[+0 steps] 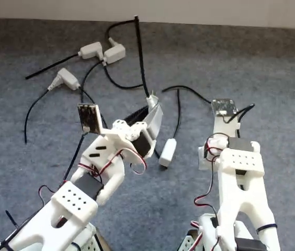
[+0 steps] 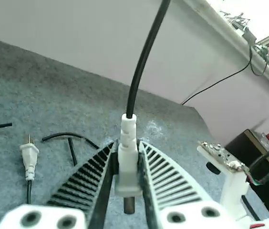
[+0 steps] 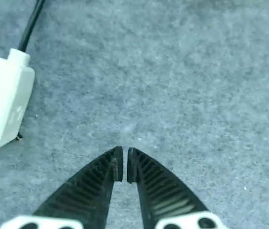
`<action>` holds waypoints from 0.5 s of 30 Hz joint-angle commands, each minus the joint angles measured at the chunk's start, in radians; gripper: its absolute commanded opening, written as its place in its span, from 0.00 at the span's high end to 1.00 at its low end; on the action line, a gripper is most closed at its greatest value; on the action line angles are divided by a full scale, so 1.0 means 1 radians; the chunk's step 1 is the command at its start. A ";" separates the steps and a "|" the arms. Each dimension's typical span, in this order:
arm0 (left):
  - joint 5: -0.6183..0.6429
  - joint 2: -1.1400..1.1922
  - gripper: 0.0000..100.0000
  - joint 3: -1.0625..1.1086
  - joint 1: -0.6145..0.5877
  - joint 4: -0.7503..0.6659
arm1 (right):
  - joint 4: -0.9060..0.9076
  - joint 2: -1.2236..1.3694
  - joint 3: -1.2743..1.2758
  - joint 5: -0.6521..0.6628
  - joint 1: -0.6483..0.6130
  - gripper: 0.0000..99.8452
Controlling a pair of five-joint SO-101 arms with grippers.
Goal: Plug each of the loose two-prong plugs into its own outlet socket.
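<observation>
I've a plug [image 2: 126, 167] clamped in my left hand [image 2: 127, 143], right hand [image 3: 125, 157] closed empty; its stiff cord [image 2: 144, 62] could lever it askew.

White plastic arms [image 1: 239, 172], black ribbed fingers [image 2: 170, 174]; red-black wires [image 1: 212, 183], bare camera boards [image 1: 88, 118]

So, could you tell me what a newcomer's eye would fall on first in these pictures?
Most striking is the left gripper, clamped on a white plug whose black cable rises straight up. Close by, a white socket block lies on the grey carpet, with the right gripper shut and empty beside it. More plugs sit in socket blocks among cables farther off to the left.
</observation>
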 commanded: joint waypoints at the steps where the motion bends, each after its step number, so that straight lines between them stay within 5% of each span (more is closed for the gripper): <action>1: 0.038 -0.019 0.99 0.058 0.016 -0.183 | -0.010 -0.033 -0.013 -0.009 -0.038 0.98; 7: 0.367 -0.019 0.99 0.231 -0.018 -0.509 | -0.010 -0.035 -0.019 -0.009 -0.097 0.99; 15: 0.509 -0.019 0.99 0.236 -0.119 -0.519 | 0.148 -0.035 -0.211 -0.012 -0.254 0.99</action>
